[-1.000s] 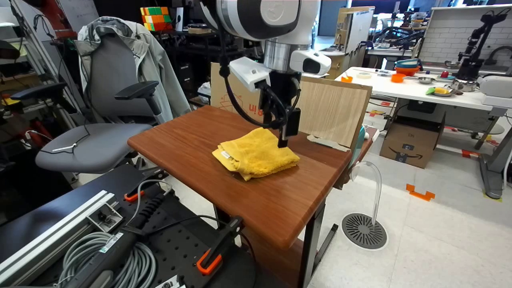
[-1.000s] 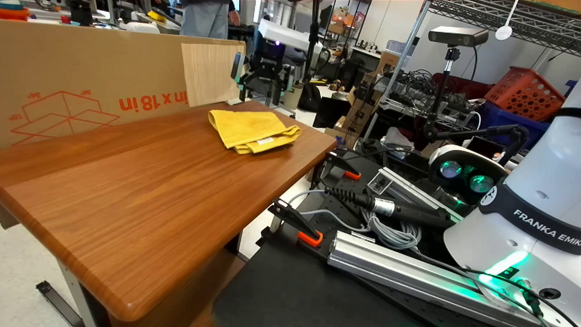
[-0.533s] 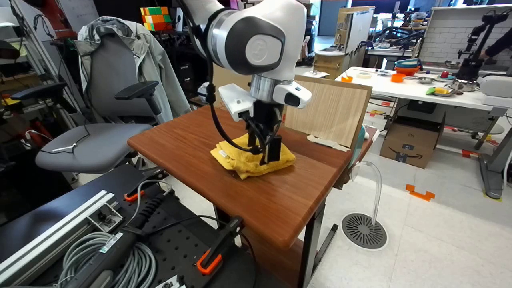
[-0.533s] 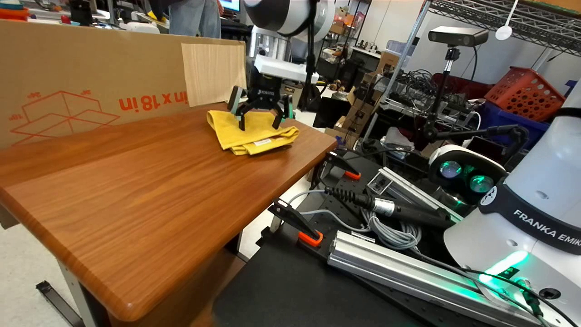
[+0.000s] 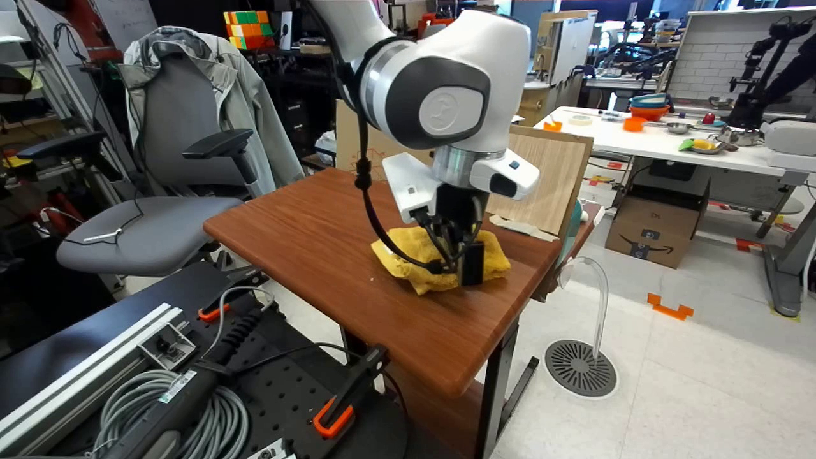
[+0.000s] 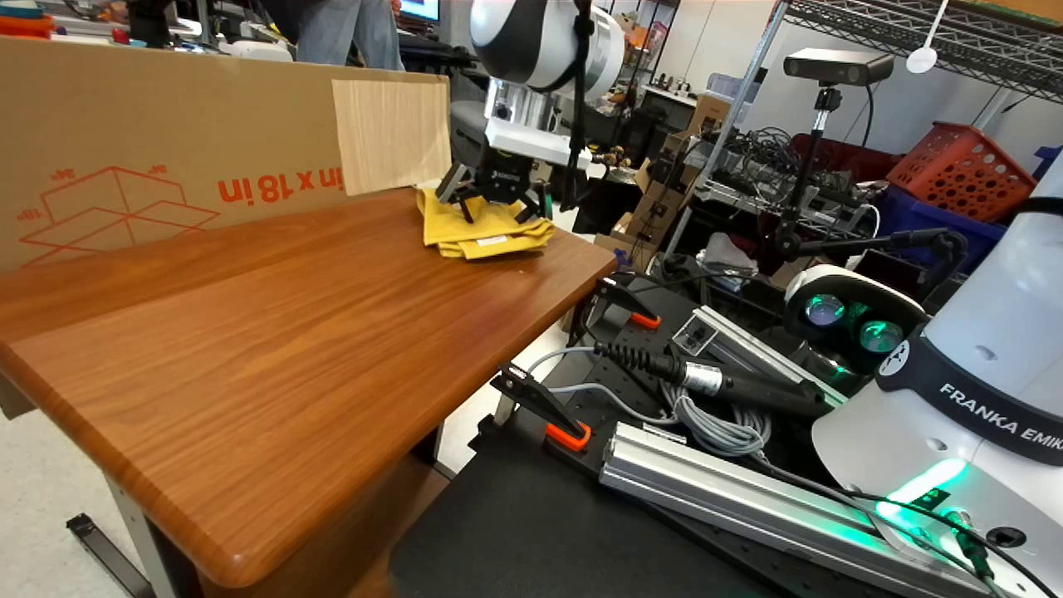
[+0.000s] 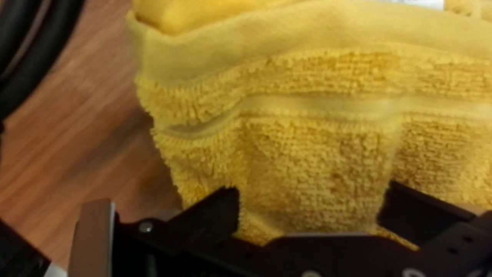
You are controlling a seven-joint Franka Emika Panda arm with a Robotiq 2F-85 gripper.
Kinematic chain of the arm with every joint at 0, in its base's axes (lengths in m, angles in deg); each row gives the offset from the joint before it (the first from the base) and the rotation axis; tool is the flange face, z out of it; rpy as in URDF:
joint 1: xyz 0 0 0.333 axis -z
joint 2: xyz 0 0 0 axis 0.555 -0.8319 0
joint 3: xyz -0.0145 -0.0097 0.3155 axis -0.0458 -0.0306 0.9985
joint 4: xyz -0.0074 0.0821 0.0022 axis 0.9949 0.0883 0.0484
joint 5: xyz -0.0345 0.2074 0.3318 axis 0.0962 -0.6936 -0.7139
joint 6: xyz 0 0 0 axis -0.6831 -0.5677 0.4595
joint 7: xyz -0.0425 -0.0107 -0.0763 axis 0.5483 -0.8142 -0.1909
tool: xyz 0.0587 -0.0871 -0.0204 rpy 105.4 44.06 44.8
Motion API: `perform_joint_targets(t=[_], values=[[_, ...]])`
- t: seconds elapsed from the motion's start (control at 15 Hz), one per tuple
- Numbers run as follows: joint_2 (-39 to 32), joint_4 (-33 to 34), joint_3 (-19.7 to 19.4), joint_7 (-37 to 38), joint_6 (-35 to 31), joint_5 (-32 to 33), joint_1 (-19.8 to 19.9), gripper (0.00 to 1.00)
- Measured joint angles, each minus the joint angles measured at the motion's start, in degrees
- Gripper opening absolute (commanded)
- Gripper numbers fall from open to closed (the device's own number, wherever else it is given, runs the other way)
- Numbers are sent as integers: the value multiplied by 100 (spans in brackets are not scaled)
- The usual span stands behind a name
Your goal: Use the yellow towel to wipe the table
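"Since the folded yellow terry towel (image 6: 490, 223) should be soft and light, where would you hold it?"

"By a thick fold. The black two-fingered hand (image 7: 309, 206) rests on it, spread wide, apparently pinching nothing."

"And the towel?"

"Near two o'clock on the brown wood-grain table (image 6: 274, 349), in an exterior view. One towel, one hand, one table."

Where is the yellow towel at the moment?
In an exterior view, the yellow towel lies folded on the far, right-hand part of the brown table, beneath the gripper and near the light wood-grain panel.
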Motion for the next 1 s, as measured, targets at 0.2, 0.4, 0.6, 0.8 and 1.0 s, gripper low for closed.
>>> perform_joint_targets(t=[0.2, 0.4, 0.6, 0.8, 1.0], values=[[-95, 127, -196, -12, -117, 0, 270, 100], [-121, 142, -310, -84, -107, 15, 374, 100], [-40, 3, -314, -395, 56, 211, 347, 100], [247, -530, -315, -666, -22, 609, 219, 100], [613, -1238, -322, -730, -278, 1151, -89, 100]])
